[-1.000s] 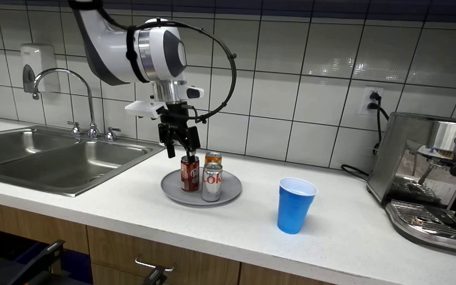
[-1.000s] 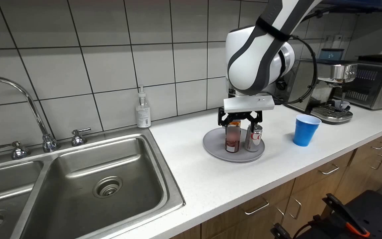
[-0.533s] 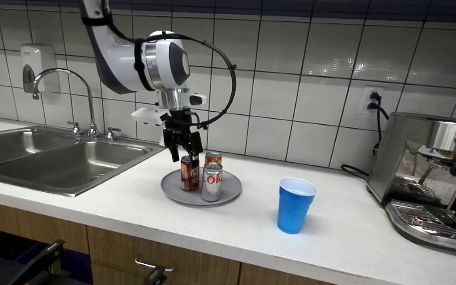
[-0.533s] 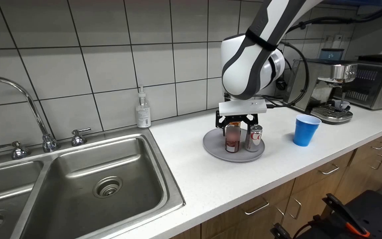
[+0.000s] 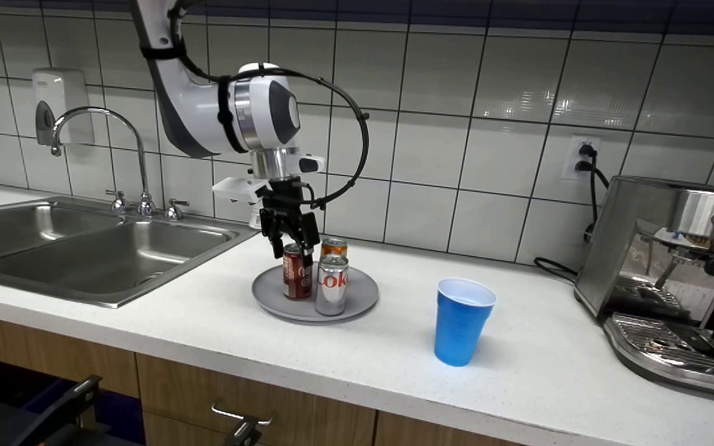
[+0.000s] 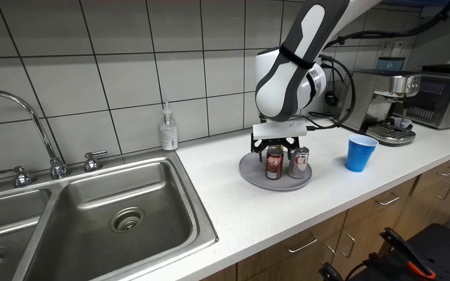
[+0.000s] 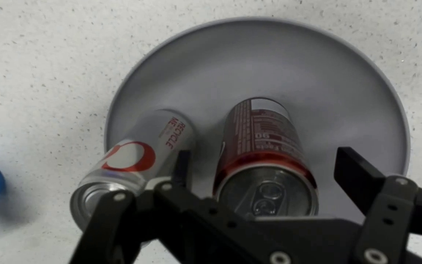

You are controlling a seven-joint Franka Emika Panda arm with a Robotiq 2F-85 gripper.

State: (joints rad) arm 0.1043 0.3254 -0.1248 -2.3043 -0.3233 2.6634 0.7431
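Pale tiles (image 5: 431, 148) back a white counter (image 5: 406, 297); the red can (image 7: 260, 135) stands upright on the gray plate (image 7: 277, 66); the gripper (image 7: 266, 165), fingers spread wide, shows on either side of the can's top in the wrist view, contact unclear; 1 finger looks near the silver can (image 5: 332, 294), so sideways drift could tip it; the orange can (image 5: 334, 247), close by, might be bumped too; the blue cup (image 5: 463, 325) stands well apart.
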